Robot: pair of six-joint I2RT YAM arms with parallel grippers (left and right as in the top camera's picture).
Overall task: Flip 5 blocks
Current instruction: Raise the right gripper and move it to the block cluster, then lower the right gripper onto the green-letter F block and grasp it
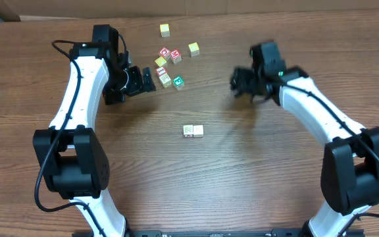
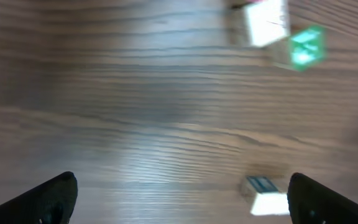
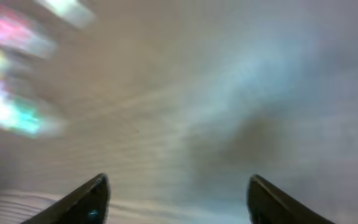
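Wood-grain desk [image 1: 196, 178] is filling every view, and the blocks are sitting on it in two groups. Toward the far edge, left of centre, a loose cluster is lying: a red-and-white block [image 1: 162, 71], a pale block [image 1: 166, 79] just beside it and a green-faced block [image 1: 178, 82] next to that. Yellow cubes [image 1: 193, 48] and red-faced cubes [image 1: 176, 57] are scattered behind them. Two pale blocks [image 1: 193, 130] are sitting side by side, touching, near the middle of the desk and well apart from the cluster. That gap is suggesting they are being handled as a separate lot, though their faces are too small to read.

The left claw [image 1: 151, 79] is hovering just beside the cluster's left side, spread wide and grasping nothing. Its wrist view is showing bare desk between the fingers [image 2: 48, 199], the green-faced block [image 2: 306, 46] ahead, and a blue-printed block [image 2: 266, 196] close to one finger; that one is from the pair set apart from the cluster. The wide spread is probably there so the fingers can straddle a block's sides.

The right claw [image 1: 237, 84] is moving over bare desk to the right of the cluster, touching no block. Its wrist view is smeared, yet the fingers [image 3: 92, 199] are showing apart with nothing between them, so it is released and empty. It is likely heading for the cluster, opening to take a block.
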